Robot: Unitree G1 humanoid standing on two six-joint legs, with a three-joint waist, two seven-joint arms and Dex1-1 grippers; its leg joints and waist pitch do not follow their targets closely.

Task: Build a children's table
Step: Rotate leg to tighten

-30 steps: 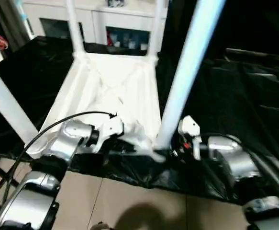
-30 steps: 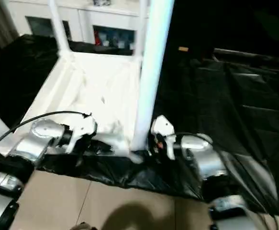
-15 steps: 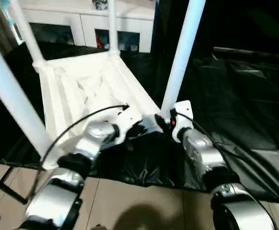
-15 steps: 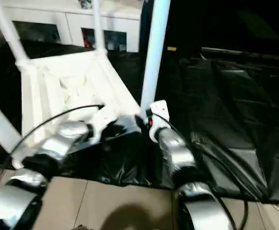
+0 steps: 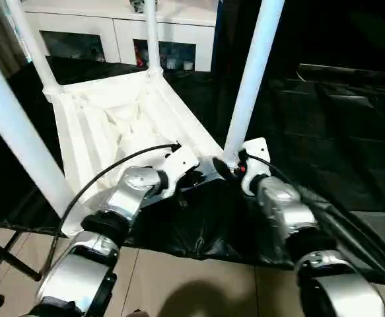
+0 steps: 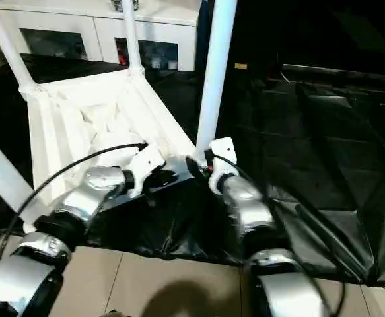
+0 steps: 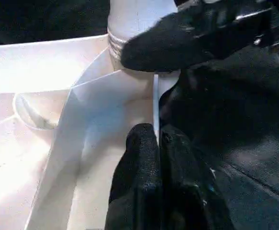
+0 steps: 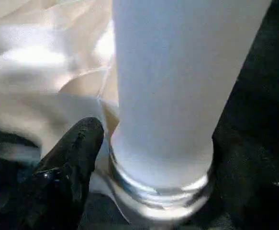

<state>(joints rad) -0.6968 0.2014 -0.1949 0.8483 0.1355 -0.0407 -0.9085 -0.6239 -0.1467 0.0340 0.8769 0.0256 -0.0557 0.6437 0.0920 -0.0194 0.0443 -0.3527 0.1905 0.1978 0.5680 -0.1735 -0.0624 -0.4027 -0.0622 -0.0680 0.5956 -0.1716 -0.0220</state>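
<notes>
- Table (image 5: 113, 125) upside down on black sheet (image 5: 324, 132), legs up.
- Left gripper (image 7: 156, 143) pinches top's rim beside near-right leg (image 5: 251, 79).
- Right gripper (image 8: 129, 158) spread around leg base.
- Risk: leg tips out of socket if rim slips.

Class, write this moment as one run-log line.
table: upside down, four legs up | left pincer: shut on table rim | right pincer: at near-right leg base

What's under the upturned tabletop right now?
Black sheeting lies under the tabletop and spreads past its edges to the right. Whatever sits beneath the top's middle is covered; beige floor tiles show nearer the robot.
</notes>
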